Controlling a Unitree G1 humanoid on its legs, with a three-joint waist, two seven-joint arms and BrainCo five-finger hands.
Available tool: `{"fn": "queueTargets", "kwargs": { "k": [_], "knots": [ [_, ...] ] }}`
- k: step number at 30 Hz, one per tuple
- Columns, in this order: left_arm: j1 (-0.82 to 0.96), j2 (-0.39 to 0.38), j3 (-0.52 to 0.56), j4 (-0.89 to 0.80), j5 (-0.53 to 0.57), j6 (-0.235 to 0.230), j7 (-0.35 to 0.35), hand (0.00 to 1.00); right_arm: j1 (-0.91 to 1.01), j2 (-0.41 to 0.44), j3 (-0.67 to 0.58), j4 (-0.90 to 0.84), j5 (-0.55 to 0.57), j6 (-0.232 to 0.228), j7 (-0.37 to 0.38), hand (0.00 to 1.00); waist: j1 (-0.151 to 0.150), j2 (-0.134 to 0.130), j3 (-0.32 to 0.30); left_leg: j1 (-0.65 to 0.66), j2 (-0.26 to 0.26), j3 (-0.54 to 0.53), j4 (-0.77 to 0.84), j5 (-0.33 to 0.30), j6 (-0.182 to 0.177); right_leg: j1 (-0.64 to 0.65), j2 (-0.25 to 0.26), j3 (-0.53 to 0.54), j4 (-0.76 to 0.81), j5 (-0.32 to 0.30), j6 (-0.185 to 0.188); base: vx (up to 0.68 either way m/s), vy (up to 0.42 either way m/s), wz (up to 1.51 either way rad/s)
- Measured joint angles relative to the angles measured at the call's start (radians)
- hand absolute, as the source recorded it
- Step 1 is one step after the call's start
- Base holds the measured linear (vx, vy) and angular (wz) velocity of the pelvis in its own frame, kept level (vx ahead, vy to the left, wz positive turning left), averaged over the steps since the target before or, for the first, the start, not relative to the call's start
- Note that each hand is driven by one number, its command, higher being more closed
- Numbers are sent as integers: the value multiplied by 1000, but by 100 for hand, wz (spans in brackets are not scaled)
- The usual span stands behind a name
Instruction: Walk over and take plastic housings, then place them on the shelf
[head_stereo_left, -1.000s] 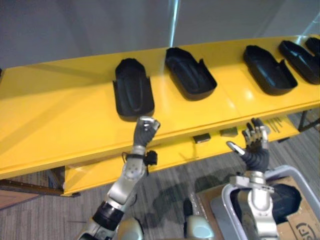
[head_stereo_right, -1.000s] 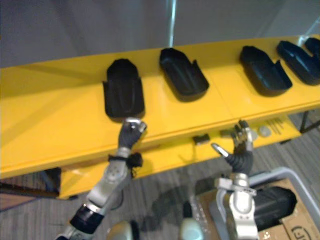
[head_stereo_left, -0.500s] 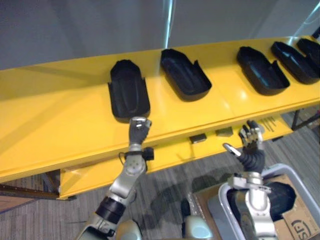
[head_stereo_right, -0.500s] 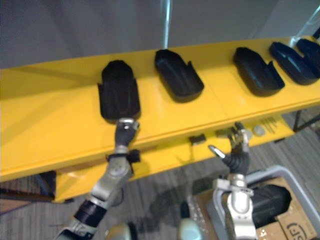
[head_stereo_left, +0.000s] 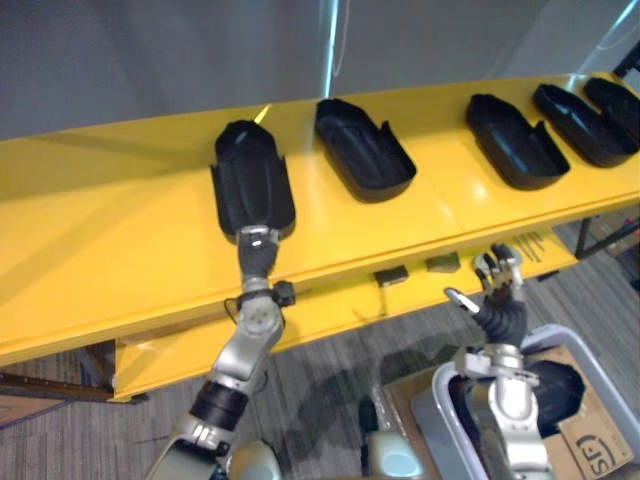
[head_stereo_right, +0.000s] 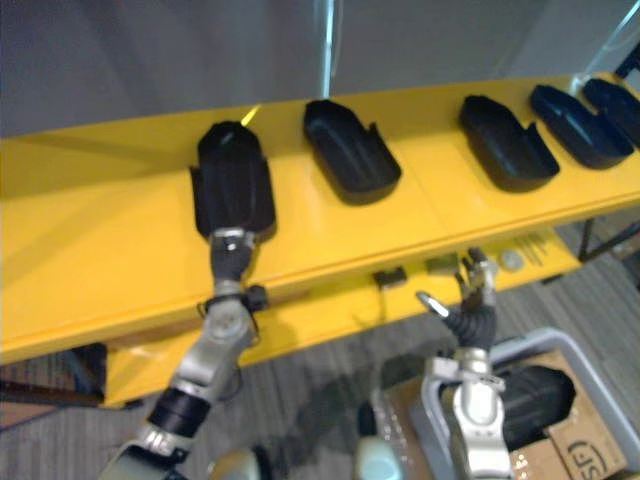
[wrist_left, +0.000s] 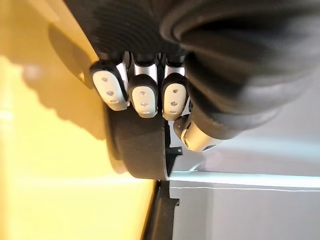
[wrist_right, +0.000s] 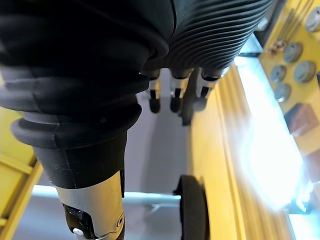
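Several black plastic housings lie open side up along the yellow shelf (head_stereo_left: 120, 240). The leftmost housing (head_stereo_left: 250, 180) is nearest my left hand (head_stereo_left: 256, 252), which reaches up to its near end with fingers curled and nothing held; in the left wrist view the curled fingers (wrist_left: 142, 97) sit just before that housing (wrist_left: 137, 155). A second housing (head_stereo_left: 363, 147) lies in the middle, and others (head_stereo_left: 515, 140) lie to the right. My right hand (head_stereo_left: 497, 290) is raised below the shelf's front edge, fingers straight and thumb apart, holding nothing.
A lower yellow shelf holds small blocks (head_stereo_left: 390, 275) and round washers (head_stereo_right: 512, 260). At the lower right a grey bin (head_stereo_left: 450, 400) holds another black housing (head_stereo_left: 560, 390), beside a cardboard box (head_stereo_left: 600, 440). A grey wall stands behind the shelf.
My left hand has reached forward from the shelf's front edge to the near end of the leftmost housing. The camera has shifted slightly. The right hand stays raised and open.
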Motion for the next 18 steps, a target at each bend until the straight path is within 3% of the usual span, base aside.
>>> {"fn": "queueTargets", "kwargs": {
  "k": [8,12,18],
  "knots": [
    [-54,2,17,31,0,0,14,100,-16,0,0,7,0,0,0,0,-2,-5,3,1,-1,1,0,0,0,0,0,1,0,0,0,1,4,0],
    [-58,24,34,41,0,1,18,100,-22,-1,0,21,0,0,1,0,-20,-3,4,2,-1,3,-2,0,0,-1,0,6,0,-2,-2,5,15,-1],
    [-92,31,54,83,0,9,20,100,-21,-34,0,21,0,0,9,0,-27,13,23,6,0,9,-6,0,0,-3,2,15,0,-2,-3,5,8,-1]
  ]
}}
